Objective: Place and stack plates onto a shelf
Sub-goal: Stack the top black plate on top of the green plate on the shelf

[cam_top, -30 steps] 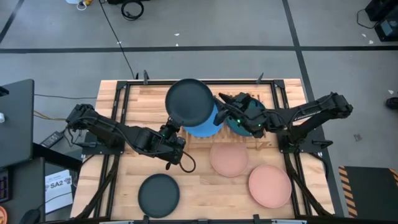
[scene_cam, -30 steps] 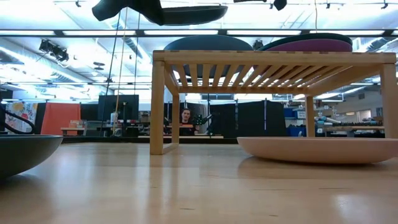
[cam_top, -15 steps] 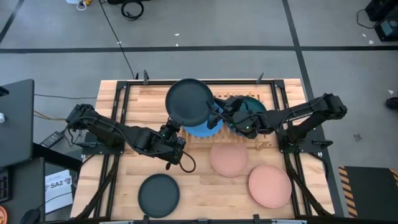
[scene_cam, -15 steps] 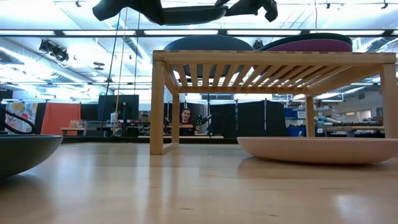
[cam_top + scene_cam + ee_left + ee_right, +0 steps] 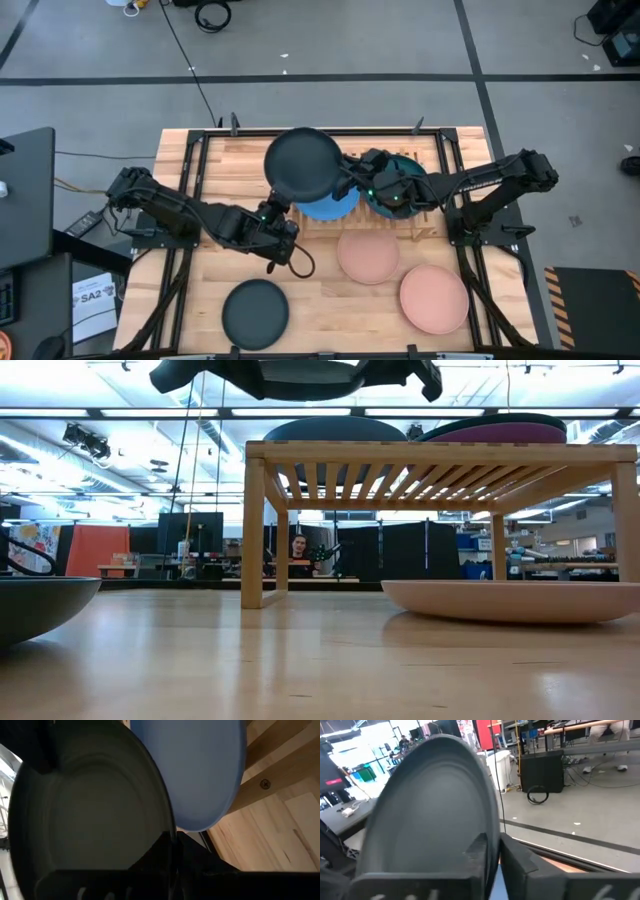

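Note:
A charcoal black plate point(image 5: 303, 163) hangs in the air over the left part of the wooden shelf point(image 5: 432, 222), above the bright blue plate point(image 5: 328, 207) that lies on the slats. My left gripper point(image 5: 272, 206) is shut on the black plate at its near-left side. My right gripper point(image 5: 350, 179) is shut on it at its right side. A dark teal plate point(image 5: 402, 172) lies on the shelf's right part, mostly under my right arm. In the low view the black plate point(image 5: 305, 378) floats above the shelf top point(image 5: 440, 453). My left gripper pinches the black plate's rim point(image 5: 167, 827) between its two fingers, at the near-left edge. The fingers come slanting from the table's near left. The plate is lifted clear of the shelf, tilted. My right gripper pinches the opposite rim point(image 5: 492, 832), one finger point(image 5: 479, 851) on each face of the edge. It comes about level from the table's right. The plate hangs clear between the two grippers.
Two salmon pink plates point(image 5: 368, 256) point(image 5: 434, 298) lie on the table in front of the shelf, to the right. Another dark plate point(image 5: 255, 313) lies near the front edge, left of centre. Black frame rails point(image 5: 190, 150) run along the table's sides.
My right gripper has moved toward the table's left, to the black plate, and has shut on its right rim. The plate has stayed in the air in my left gripper, which has kept still.

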Controlling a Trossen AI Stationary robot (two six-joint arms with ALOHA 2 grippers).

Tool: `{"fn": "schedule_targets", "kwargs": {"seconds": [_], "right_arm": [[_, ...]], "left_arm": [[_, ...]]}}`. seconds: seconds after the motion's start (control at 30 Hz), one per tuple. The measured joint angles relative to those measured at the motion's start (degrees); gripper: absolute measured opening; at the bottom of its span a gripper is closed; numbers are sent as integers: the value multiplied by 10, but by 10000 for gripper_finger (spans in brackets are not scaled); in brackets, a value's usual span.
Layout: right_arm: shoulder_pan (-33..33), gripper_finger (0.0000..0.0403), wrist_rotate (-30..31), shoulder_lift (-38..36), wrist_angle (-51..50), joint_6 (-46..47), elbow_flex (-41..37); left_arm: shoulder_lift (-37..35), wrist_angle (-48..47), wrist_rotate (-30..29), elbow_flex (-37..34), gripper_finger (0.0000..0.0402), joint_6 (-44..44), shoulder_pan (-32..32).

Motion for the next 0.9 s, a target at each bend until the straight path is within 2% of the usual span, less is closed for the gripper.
{"fn": "schedule_targets", "kwargs": {"seconds": [0.13, 0.3, 0.57, 0.9], "right_arm": [[-4, 17, -1, 0, 2, 1, 0], [-9, 17, -3, 0, 1, -1, 0], [-14, 17, -7, -1, -3, -13, 0], [-36, 17, -7, -40, -22, -14, -1]], "left_arm": [[0, 4, 2, 0, 23, 1, 0], [0, 15, 3, 0, 35, -2, 0], [0, 41, 40, 0, 95, -28, 0], [-1, 55, 41, 1, 157, -43, 1]]}}
